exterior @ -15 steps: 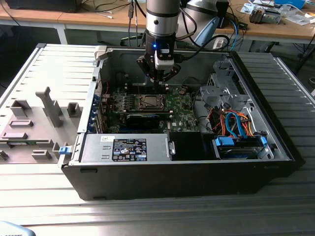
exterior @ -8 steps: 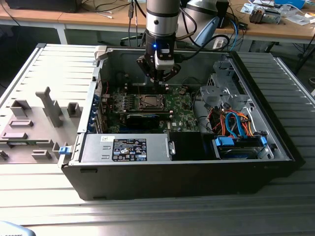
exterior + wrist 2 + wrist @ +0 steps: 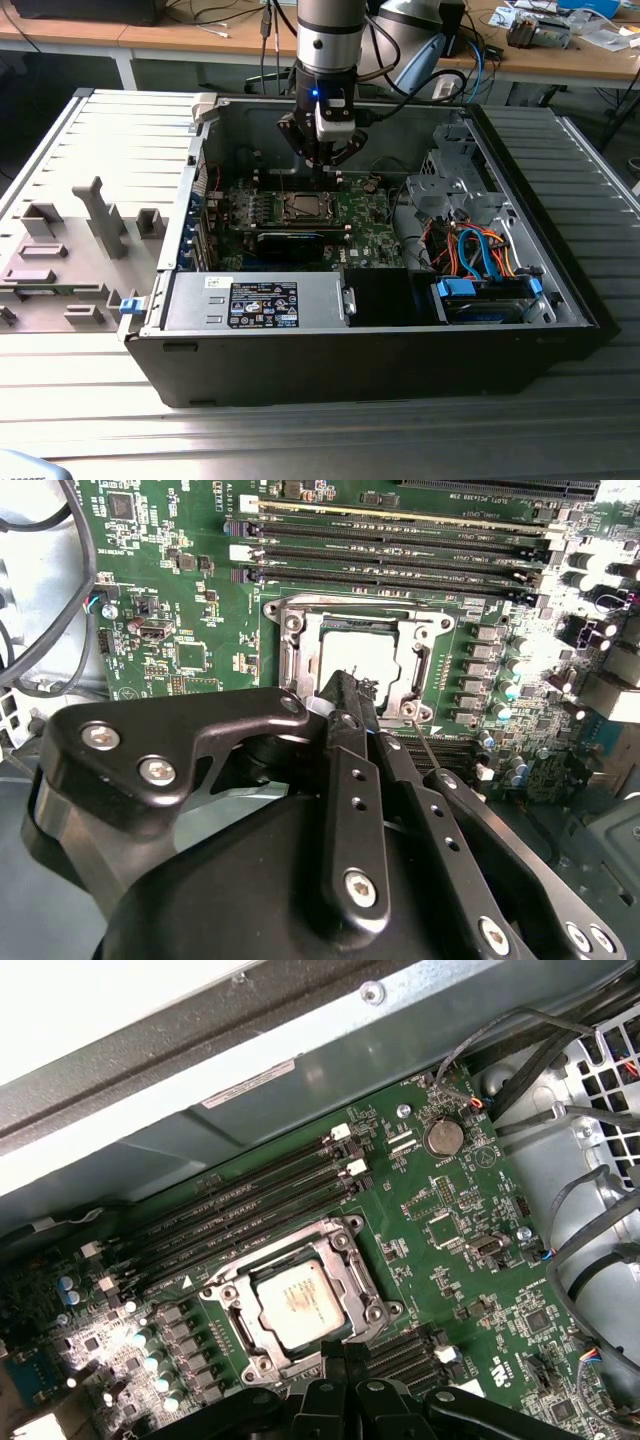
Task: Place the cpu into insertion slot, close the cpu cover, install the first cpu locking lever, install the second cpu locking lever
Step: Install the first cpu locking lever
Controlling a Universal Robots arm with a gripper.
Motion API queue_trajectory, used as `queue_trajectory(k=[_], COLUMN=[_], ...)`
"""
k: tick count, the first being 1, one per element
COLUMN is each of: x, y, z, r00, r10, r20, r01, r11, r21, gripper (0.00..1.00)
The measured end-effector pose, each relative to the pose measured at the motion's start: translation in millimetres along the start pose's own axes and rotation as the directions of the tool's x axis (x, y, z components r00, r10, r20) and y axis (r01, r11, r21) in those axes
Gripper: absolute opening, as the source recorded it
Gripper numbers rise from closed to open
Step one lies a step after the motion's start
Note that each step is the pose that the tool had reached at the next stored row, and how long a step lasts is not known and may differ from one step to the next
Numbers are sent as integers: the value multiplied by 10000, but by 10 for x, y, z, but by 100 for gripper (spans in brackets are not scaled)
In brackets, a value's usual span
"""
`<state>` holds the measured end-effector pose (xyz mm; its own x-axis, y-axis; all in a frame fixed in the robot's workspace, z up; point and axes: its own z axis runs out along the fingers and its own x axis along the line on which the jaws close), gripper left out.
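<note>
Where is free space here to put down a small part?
Free: the ribbed table in front of the case, and its strip at the exterior view's right. Crowded: the board around the gripper, and the cable corner.

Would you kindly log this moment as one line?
gripper: above insertion slot | cpu: seated | cpu cover: down | holding: nothing visible

Brushed, silvery metal on the cpu (image 3: 296, 1303), framed by the duller grey metal of the cpu cover (image 3: 345, 1265). Glossy green laminate across the circuit board (image 3: 450, 1220). Matt black metal with bright steel screws on the gripper (image 3: 345, 695).
</note>
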<state>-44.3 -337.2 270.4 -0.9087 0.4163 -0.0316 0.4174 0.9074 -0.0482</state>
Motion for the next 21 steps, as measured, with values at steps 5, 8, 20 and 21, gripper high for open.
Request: queue_trajectory(k=[5,8,20,21], x=[0,0,0,0], y=[0,0,0,0], z=[-1,-2,-7,-8], r00=[10000,10000,10000,10000], r10=[-18,-26,-73,-75], r20=[6,10,37,39], r01=[18,26,73,75], r11=[10000,10000,9999,9999], r21=[10,17,71,74], gripper=[11,11,11,11])
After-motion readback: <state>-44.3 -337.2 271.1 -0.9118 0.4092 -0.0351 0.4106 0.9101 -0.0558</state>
